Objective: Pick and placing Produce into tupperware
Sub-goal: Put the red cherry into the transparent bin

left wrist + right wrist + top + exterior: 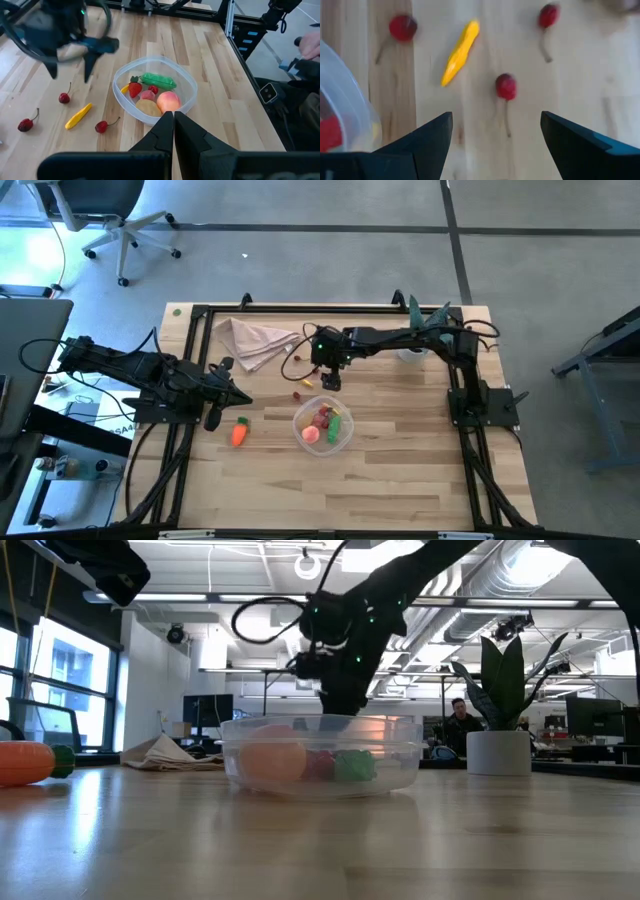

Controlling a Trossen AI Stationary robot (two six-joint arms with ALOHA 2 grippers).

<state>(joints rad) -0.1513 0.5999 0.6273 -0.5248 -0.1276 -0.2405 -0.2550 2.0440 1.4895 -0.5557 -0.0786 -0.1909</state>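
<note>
The clear round tupperware [323,425] sits mid-table holding a green pepper [157,80], a strawberry [135,89], a peach [169,101] and a tan potato [147,106]. On the wood beside it lie a yellow piece [461,45] and three cherries [506,86], [402,27], [548,15]. My right gripper [495,130] hangs open above the cherries, pointing down, just beyond the container's far side [328,377]. An orange carrot [238,433] lies left of the container. My left gripper [232,397] is shut, hovering above the carrot's far side, and touches nothing.
A beige cloth napkin [255,340] lies crumpled near the far edge. A green spiky plant in a white pot [500,690] stands at the far right, by the right arm's base. Bare wood stretches along the near half of the table [380,490].
</note>
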